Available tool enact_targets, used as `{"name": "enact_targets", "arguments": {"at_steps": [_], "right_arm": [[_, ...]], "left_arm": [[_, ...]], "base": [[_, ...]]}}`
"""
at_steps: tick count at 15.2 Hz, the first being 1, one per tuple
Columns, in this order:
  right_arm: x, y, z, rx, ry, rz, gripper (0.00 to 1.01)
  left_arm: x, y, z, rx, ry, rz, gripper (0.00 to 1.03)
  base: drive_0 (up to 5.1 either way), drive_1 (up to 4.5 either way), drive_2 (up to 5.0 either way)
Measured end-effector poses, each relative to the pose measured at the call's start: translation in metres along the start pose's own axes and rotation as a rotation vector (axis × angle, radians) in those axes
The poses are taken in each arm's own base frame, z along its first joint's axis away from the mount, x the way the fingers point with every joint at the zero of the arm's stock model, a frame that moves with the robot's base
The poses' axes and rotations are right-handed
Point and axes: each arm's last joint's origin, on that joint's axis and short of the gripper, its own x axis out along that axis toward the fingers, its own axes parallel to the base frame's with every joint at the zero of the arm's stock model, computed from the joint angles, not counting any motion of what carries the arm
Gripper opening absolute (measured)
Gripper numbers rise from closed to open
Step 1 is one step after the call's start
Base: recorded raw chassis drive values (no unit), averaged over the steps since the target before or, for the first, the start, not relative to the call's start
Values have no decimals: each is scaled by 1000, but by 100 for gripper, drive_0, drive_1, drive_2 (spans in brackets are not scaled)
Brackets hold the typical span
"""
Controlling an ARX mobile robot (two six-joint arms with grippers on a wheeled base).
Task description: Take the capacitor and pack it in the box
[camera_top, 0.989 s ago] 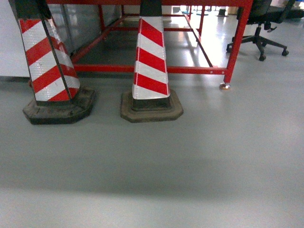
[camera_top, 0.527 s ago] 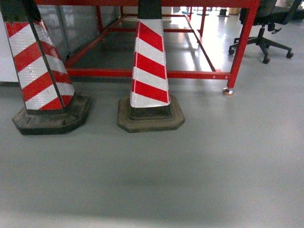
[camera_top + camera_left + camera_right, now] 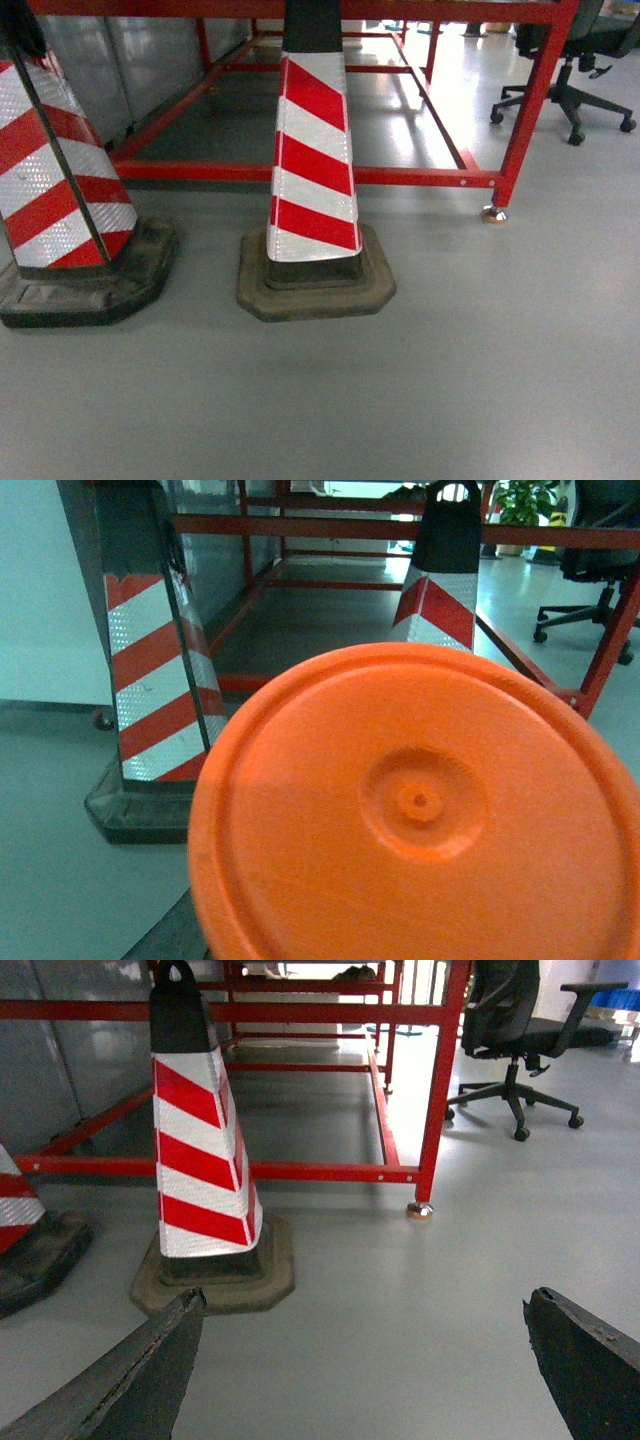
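Capacitor (image 3: 420,810): one, round end face toward the left wrist camera, long axis along that view; the left hand grips it. Right hand (image 3: 365,1305) is wide and empty. Two striped traffic cones (image 3: 312,170) stand on the floor (image 3: 480,380).

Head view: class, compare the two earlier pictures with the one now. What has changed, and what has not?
The view has advanced: the middle cone looms larger and lower, the left cone slips off the left edge, and the red frame's foot and the office chair drift right. Nothing was gripped or released. The cones stand upright on the grey floor.
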Motion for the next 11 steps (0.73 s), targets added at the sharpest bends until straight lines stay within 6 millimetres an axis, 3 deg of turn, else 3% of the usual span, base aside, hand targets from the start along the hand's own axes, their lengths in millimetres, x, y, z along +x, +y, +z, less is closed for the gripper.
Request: {"name": "enact_targets", "arguments": {"at_steps": [11], "right_arm": [[0,0,0,0,2,0,98]], "left_arm": [[0,0,0,0,0,0,44]], "base": [[-1,383,-386]]}}
